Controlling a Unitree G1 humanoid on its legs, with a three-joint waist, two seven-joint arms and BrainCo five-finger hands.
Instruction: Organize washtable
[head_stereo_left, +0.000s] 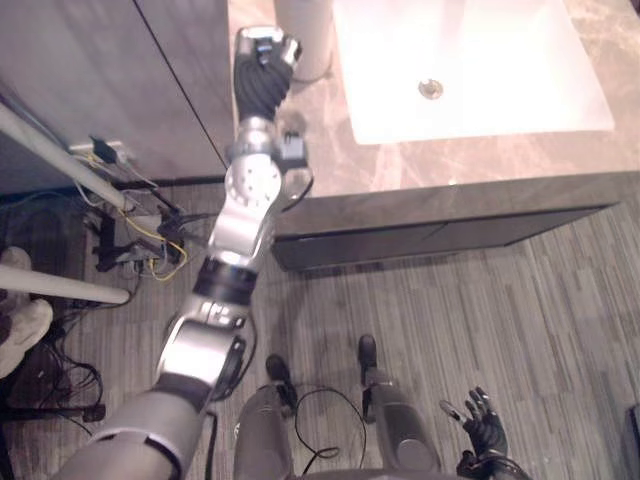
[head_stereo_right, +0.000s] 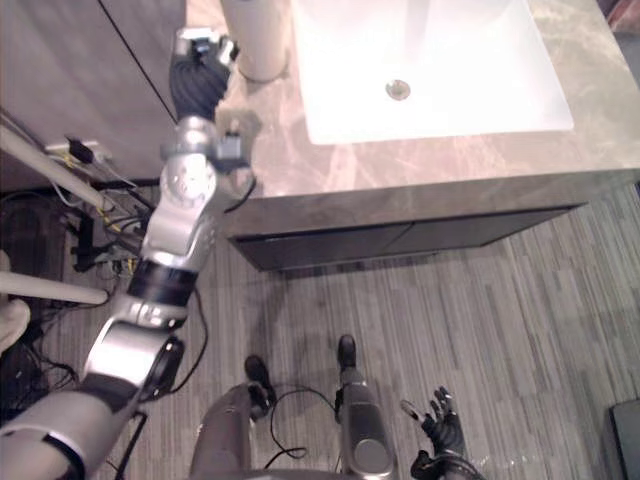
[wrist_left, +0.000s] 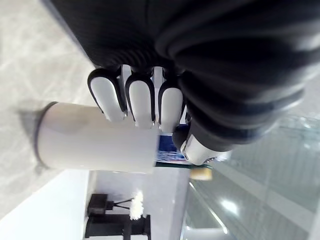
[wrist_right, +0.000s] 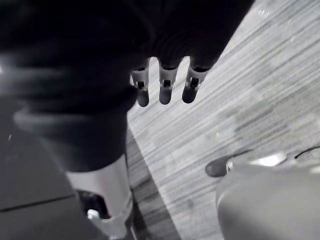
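Note:
A tall white cylindrical cup stands on the marble washtable, just left of the white sink basin. My left arm reaches up over the counter's left end, and my left hand is moving by the cup's left side. In the left wrist view the left hand lies close along the side of the cup. It does not hold the cup. My right hand hangs low over the floor, open and with nothing in it.
The basin's drain sits at its centre. A dark wall panel borders the counter on the left. Cables and a power strip lie on the floor by white poles. Below the counter edge runs a dark drawer front.

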